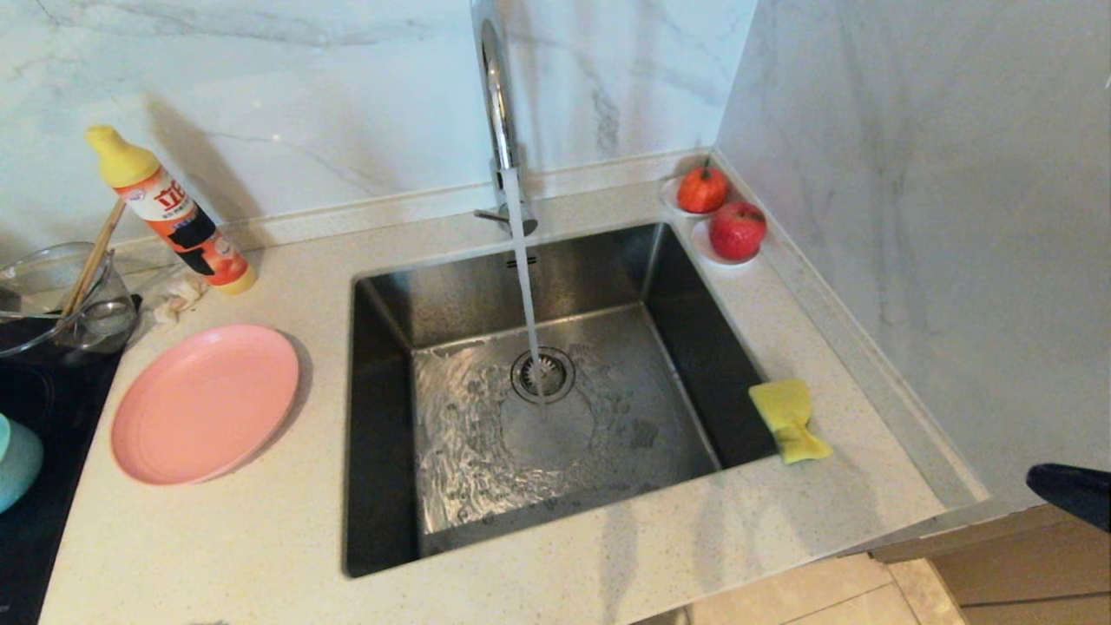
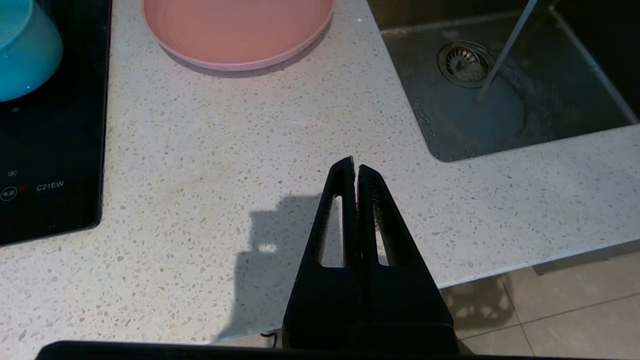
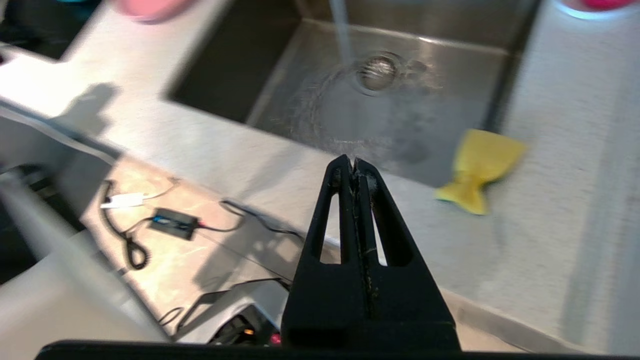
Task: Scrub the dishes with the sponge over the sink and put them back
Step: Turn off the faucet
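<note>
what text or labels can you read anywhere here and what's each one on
"C21EW": white print on the black cooktop, seen in the left wrist view.
Small symbols beside it on the cooktop: too small to read.
Chinese characters and print on the detergent bottle label, head view: too blurred to read.
No text shows on the pink plate, the sponge or the sink.

Pink plate (image 1: 205, 404) left of sink (image 1: 382, 417), tap (image 1: 496, 95) running, yellow sponge (image 1: 788, 419) on right rim
</note>
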Controlling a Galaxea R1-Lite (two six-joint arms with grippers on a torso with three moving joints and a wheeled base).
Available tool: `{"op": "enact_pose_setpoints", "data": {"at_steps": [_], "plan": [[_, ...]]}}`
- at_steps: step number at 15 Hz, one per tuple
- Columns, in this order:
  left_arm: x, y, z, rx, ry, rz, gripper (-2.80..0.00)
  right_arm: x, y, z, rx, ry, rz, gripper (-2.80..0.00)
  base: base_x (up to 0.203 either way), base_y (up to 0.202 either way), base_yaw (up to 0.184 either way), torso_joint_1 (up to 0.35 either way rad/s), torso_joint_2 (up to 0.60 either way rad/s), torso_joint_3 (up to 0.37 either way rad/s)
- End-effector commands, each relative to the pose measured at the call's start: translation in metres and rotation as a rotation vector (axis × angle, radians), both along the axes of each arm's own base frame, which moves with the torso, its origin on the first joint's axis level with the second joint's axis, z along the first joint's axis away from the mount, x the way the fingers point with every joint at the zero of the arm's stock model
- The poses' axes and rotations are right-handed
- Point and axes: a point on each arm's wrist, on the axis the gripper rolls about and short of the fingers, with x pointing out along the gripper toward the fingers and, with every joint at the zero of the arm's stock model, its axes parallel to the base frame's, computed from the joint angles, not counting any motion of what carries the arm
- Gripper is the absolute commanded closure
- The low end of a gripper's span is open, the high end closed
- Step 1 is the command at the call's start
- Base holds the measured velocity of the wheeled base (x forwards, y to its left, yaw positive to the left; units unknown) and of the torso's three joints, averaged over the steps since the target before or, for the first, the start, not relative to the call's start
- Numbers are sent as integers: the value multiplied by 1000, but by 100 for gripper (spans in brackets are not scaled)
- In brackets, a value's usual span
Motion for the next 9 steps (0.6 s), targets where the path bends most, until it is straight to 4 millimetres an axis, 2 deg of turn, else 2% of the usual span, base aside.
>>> {"op": "enact_pose_setpoints", "data": {"at_steps": [1, 5, 9], "plan": [[0, 0, 0, 0, -1, 0, 0, -22, -8, -8, 19, -55, 30, 0, 0, 0, 0, 0, 0, 0], [0, 0, 0, 0, -1, 0, 0, -39, -13, -27, 25, -72, 55, 0, 0, 0, 0, 0, 0, 0], [0, 0, 0, 0, -1, 0, 0, -54, -17, -66, 19, -52, -6, 0, 0, 0, 0, 0, 0, 0]]}}
